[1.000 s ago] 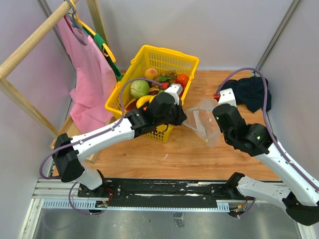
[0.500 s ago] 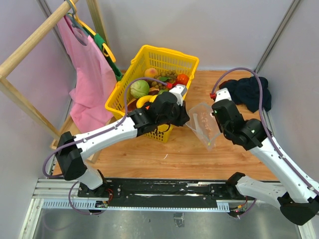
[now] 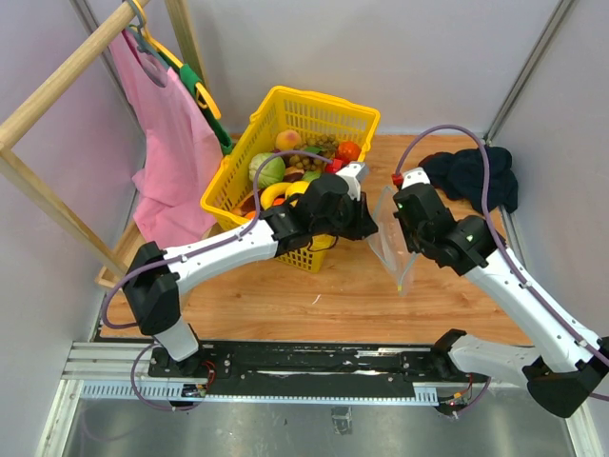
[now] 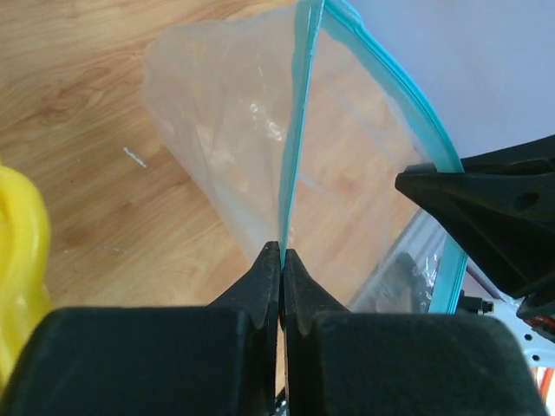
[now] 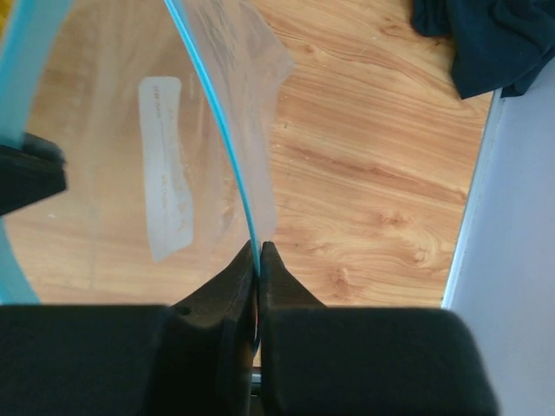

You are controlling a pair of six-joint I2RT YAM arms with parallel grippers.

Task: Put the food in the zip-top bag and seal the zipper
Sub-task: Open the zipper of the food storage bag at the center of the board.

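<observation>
Zip-top bag (image 3: 398, 246) is empty and held up between my two hands over the middle of the worktop (image 3: 314, 286), just right of the yellow basket (image 3: 314, 101). Its mouth faces upward and its body trails toward the near edge. I cannot tell whether the lowest corner touches the wood. The teal zipper (image 4: 293, 139) is unsealed, its two lips pulled apart into an open wedge. Left hand (image 4: 281, 256): fingers pressed together, clamped on one zipper lip, with the film fanning away from the pinch. Right hand (image 5: 258, 250): fingers likewise together, clamped on the opposite lip. A white label patch (image 5: 165, 165) shows through the bag wall. All the food (image 3: 295, 169) sits in the basket at the far left corner of the worktop: banana, a green round piece, grapes, and red and orange pieces. None of it is in the bag. A dark cloth (image 3: 473, 175) lies bunched at the far right corner. A pink garment (image 3: 169, 133) hangs on the wooden rail beyond the left edge.
</observation>
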